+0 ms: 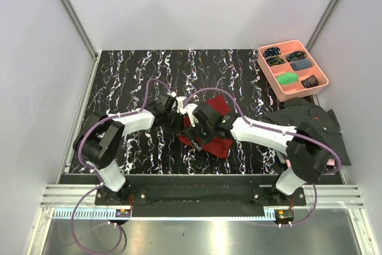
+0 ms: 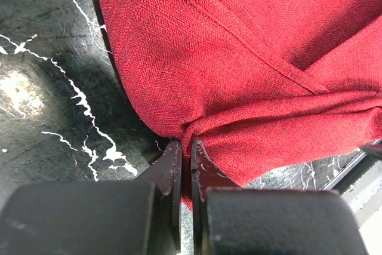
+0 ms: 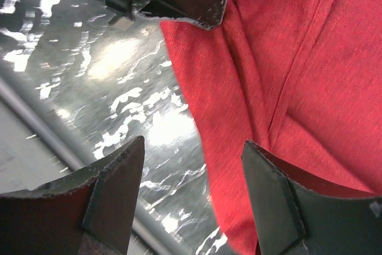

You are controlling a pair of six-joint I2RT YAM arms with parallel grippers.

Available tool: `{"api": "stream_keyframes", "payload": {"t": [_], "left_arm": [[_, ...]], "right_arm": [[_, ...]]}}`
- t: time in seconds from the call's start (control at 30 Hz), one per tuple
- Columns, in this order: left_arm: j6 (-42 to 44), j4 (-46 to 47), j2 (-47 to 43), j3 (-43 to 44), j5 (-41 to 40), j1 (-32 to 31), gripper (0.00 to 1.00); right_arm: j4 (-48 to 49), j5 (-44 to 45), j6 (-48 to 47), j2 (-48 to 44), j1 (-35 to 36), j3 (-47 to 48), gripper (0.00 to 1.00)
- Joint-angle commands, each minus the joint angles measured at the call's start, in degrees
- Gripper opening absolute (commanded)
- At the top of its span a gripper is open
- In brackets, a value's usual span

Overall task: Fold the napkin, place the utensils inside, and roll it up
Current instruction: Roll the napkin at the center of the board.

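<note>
Napkin (image 1: 222,107) lies mid-worktop (image 1: 131,76), partly folded, w/ both arms over its left side. Left gripper (image 2: 184,154) is clamped tight on a bunched bit of the napkin's edge, and the cloth puckers into the pinch. Right gripper (image 3: 194,143) is spread wide and holds nothing: one finger is over bare worktop, the other over cloth, w/ the napkin's edge running btwn them. Utensils aren't visible in any view.

Step in hand looks like the fold. To do it well:
- Bring the right gripper down so one finger slides under the edge, then close near the hem, not deep into the cloth.
- Lift both grips level & carry them across together, cloth taut btwn them, so the crease lands straight.
- The left pinch is bunched, so the fold may skew. Lay the cloth flat before letting go.
- The grippers sit v. near each other, so mind a clash.
</note>
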Motion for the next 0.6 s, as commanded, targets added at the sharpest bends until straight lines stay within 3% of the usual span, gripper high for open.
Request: {"api": "stream_keyframes", "payload": {"t": [0.0, 0.23, 0.57], "left_arm": [[0.34, -5.63, 2.04, 0.89, 1.07, 0.0, 0.0], [0.16, -6.07, 2.39, 1.33, 2.65, 0.09, 0.0], [0.25, -5.81, 2.04, 1.33, 4.15, 0.27, 0.0]], "right_arm": [[9.43, 7.08, -5.21, 2.7, 1.32, -2.54, 0.75], [13.39, 7.17, -8.3, 6.75, 2.46, -4.03, 0.76], [11.73, 6.65, -7.95, 11.76, 2.38, -3.95, 0.74]]}}
